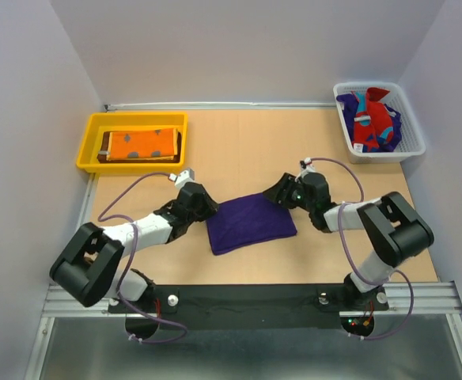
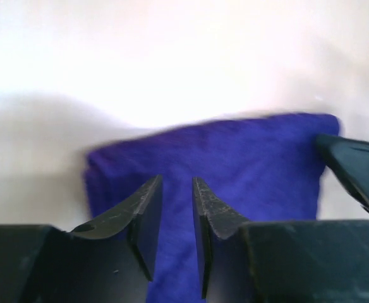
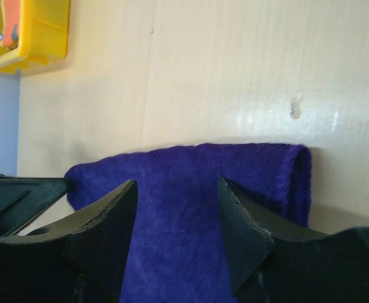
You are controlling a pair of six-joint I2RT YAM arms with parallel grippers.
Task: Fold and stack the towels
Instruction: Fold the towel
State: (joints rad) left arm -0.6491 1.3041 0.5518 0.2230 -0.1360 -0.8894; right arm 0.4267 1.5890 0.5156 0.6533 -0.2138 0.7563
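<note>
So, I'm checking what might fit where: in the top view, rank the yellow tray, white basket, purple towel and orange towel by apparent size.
1. yellow tray and white basket: too alike to rank
2. purple towel
3. orange towel, the smallest

The folded terry towel (image 1: 251,223) is plain deep purple, on a pale tan worktop (image 1: 239,150). In the bright yellow plastic tray (image 1: 88,150), the orange towel (image 1: 140,143) carries dark grey blotches, over a dark brown towel (image 1: 104,149). The white mesh basket (image 1: 411,131) holds red, teal and purple bunched towels (image 1: 371,123). The left hand (image 2: 177,180) and right hand (image 3: 177,183) are black.
</note>
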